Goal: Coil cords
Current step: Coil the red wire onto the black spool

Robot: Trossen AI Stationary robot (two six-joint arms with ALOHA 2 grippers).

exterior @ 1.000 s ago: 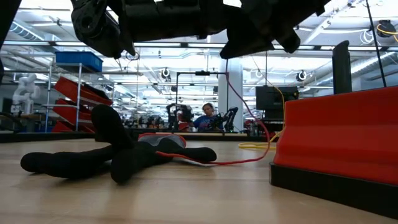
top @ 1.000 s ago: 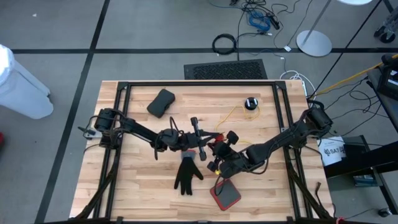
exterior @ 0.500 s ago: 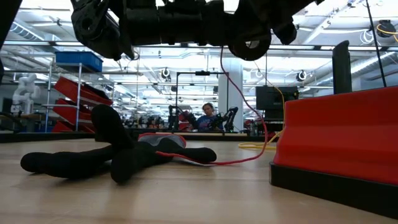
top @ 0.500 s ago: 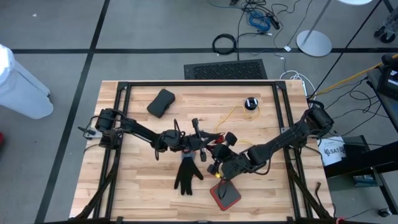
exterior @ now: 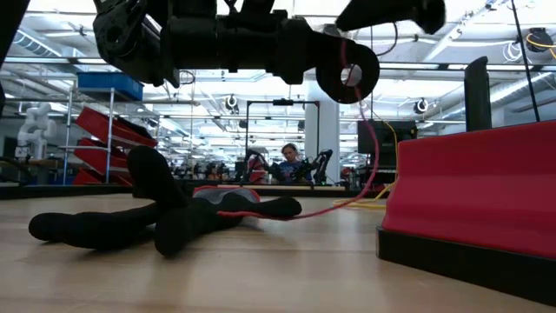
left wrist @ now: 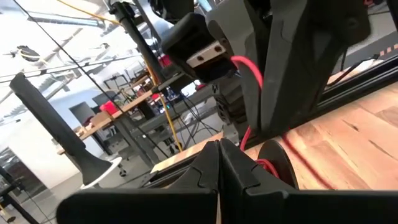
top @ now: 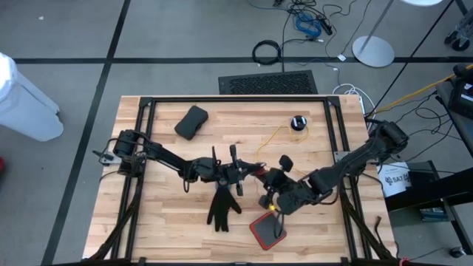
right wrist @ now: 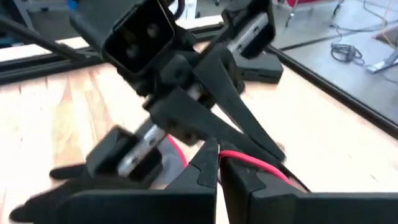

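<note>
Wooden desk (top: 170, 222) with black metal frame carries all items. Both dark arms meet above desk centre. Left gripper (top: 238, 171): fingers pressed together, next to the red cord (exterior: 369, 156); grip on it cannot be confirmed. Right gripper (top: 267, 198): fingers pressed together, pinching the red cord in the right wrist view. Black fabric glove (top: 222, 205) lies flat below the left gripper. Red-and-black flat case (top: 267, 230) near front edge. Black pouch (top: 191, 122) at rear left. Thin yellow cord (top: 275, 137) lies at rear centre, joined to small black round puck (top: 298, 123).
</note>
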